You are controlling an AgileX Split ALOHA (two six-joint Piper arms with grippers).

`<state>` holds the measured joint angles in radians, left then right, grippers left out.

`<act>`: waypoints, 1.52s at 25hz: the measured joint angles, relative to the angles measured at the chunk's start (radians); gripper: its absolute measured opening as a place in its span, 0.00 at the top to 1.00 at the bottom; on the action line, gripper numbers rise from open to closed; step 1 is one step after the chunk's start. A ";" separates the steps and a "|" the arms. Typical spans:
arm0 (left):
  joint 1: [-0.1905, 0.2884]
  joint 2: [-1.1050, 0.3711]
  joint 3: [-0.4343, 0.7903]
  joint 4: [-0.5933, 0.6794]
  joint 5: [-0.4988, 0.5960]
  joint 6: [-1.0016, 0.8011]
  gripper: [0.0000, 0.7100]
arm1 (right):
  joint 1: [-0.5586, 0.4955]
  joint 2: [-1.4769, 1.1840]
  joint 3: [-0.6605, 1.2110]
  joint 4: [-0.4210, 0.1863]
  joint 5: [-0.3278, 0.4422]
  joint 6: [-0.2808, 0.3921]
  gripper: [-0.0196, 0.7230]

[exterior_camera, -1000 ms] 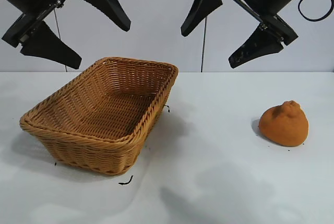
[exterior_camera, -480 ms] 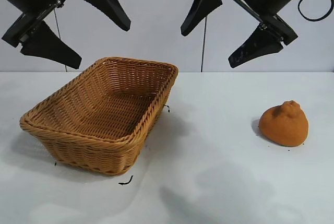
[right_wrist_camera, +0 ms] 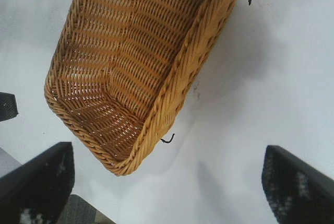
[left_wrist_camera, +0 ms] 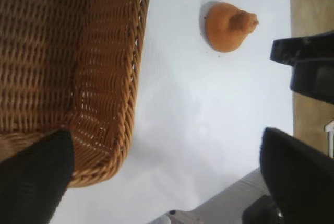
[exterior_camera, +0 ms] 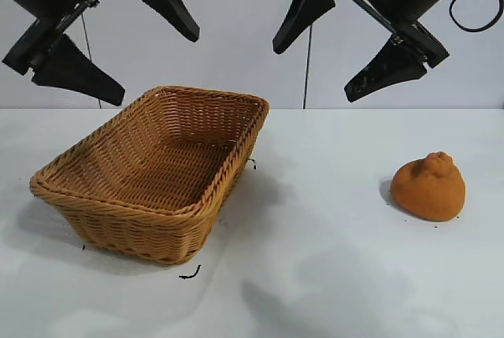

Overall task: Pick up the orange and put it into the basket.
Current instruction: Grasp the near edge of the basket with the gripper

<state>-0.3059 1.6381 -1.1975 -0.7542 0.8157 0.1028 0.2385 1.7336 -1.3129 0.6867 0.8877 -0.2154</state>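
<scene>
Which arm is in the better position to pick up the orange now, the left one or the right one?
Probably the right. The orange lies on the table's right side, below the open right gripper. The open left gripper hangs over the basket, farther away.

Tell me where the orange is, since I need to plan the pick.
In the exterior view the orange sits on the white table at the right, well apart from the basket at the left, below the raised right gripper.

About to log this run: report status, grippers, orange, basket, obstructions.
Left gripper and right gripper open, both raised above the table. Orange on the table, untouched, well right of the basket. Basket empty. Nothing between them.
</scene>
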 joint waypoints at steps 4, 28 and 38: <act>-0.021 -0.056 0.010 0.093 0.008 -0.146 0.02 | 0.000 0.000 0.000 0.001 -0.001 0.000 0.04; -0.251 -0.062 0.024 0.807 0.005 -1.595 0.02 | 0.000 0.000 0.000 0.001 -0.001 0.000 0.04; -0.230 0.100 0.027 0.754 -0.001 -1.658 0.02 | 0.000 0.000 0.000 0.001 -0.001 0.000 0.04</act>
<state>-0.5359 1.7376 -1.1709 0.0000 0.8147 -1.5551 0.2385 1.7336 -1.3129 0.6874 0.8866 -0.2154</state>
